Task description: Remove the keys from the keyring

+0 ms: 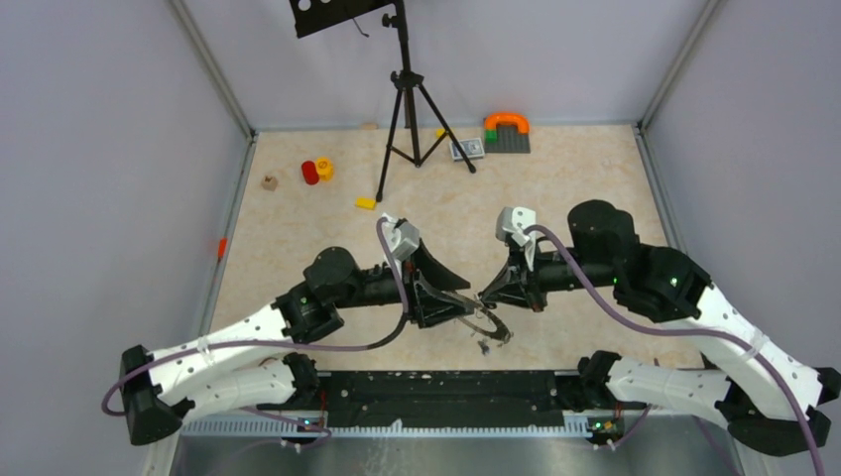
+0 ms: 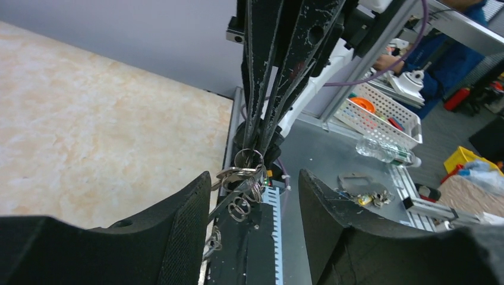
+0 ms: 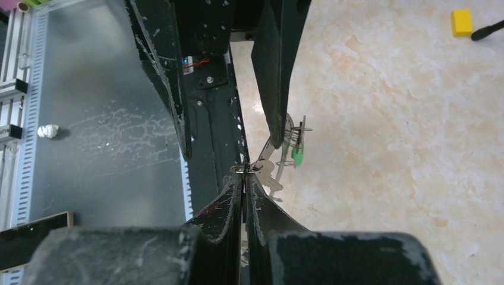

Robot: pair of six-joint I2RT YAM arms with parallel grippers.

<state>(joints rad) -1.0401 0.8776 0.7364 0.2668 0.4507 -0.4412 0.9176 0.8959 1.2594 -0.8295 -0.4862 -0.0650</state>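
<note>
right gripper [image 3: 245,178]: clenched tight, pads together, pinching the keyring [image 3: 239,169] at the very tips; lower centre of the right wrist view.
left gripper [image 2: 254,175]: released, jaws well apart, bunch sits in the gap between them; in the right wrist view one fingertip [image 3: 273,139] looks to touch the bunch, the other is clear of it.
gripper layout: tips nose to nose, lower centre of the top view, just above the black base rail [image 1: 446,387].
keyring: off the table, held between the two grippers.
keys [image 2: 236,178]: silver cluster hanging just under the right gripper's tips, centre of the left wrist view, small wire loops below; count too tangled to tell.
green tag [image 3: 297,156]: on one key, dangling beside the left gripper's fingertip.
tabletop [image 1: 595,178]: beige marbled, fills the middle of the top view.
yellow block [image 1: 366,203]: on the table, above the left arm.
tripod [image 1: 407,109]: black, top centre.
orange arch [image 1: 507,124]: on a grey plate, upper right of the tripod.
red and yellow pieces [image 1: 317,171]: touching, upper left.
</note>
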